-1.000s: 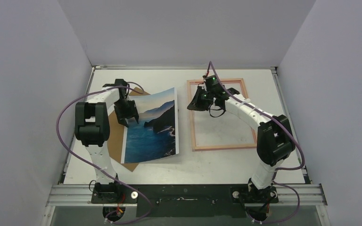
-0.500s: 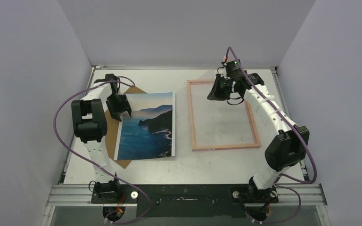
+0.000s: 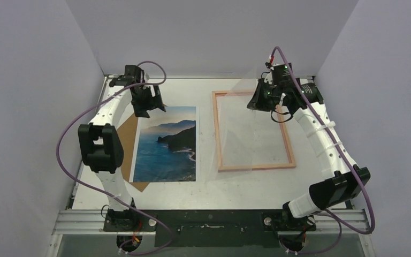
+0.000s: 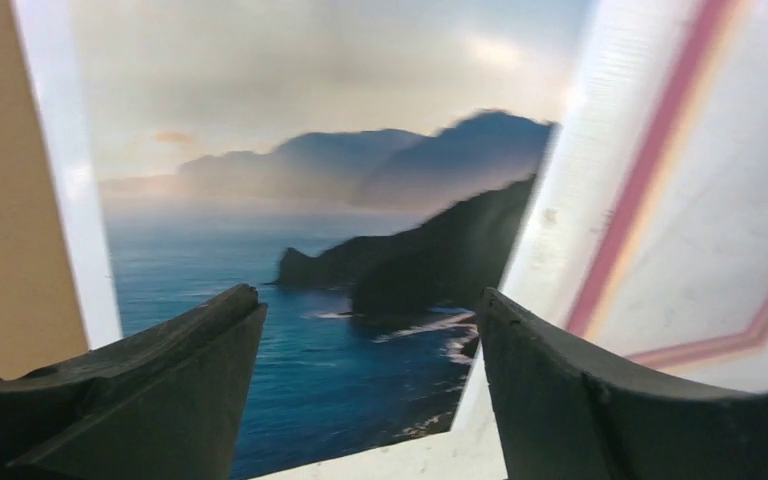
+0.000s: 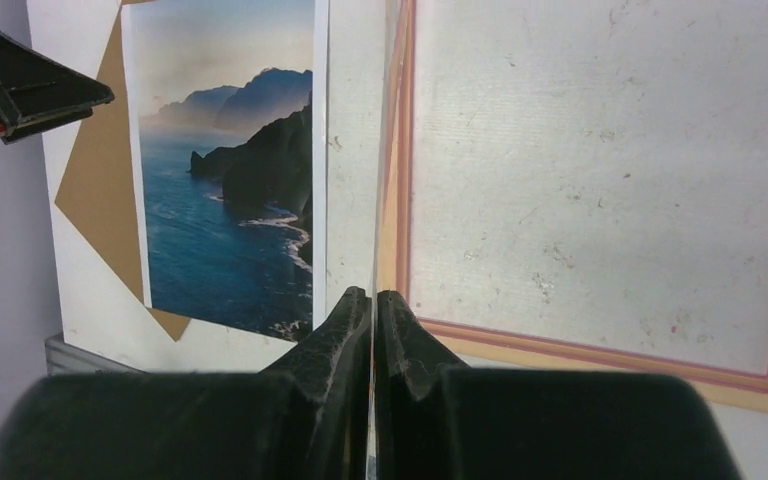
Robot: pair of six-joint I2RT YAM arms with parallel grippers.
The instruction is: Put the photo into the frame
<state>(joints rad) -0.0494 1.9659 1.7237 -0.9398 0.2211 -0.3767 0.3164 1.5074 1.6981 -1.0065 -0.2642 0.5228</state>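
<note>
1. The white table [image 3: 208,187] fills the middle of the top view.
2. The frame [image 3: 273,166] lies flat right of centre, with pink and peach rails.
3. The clear pane [image 3: 241,134] stands tilted up over the frame (faint, and edge-on in the right wrist view).
4. The photo [image 3: 166,145] lies flat left of centre, sea side up. It is beside the frame but apart from it.
5. The brown backing board [image 3: 128,136] lies under the photo, its corners poking out at the left.
6. The left gripper [image 3: 151,108] hangs over the photo's upper edge, jaws wide apart and holding nothing.
7. The right gripper [image 3: 255,101], at upper right, is clamped on the pane's edge.
</note>
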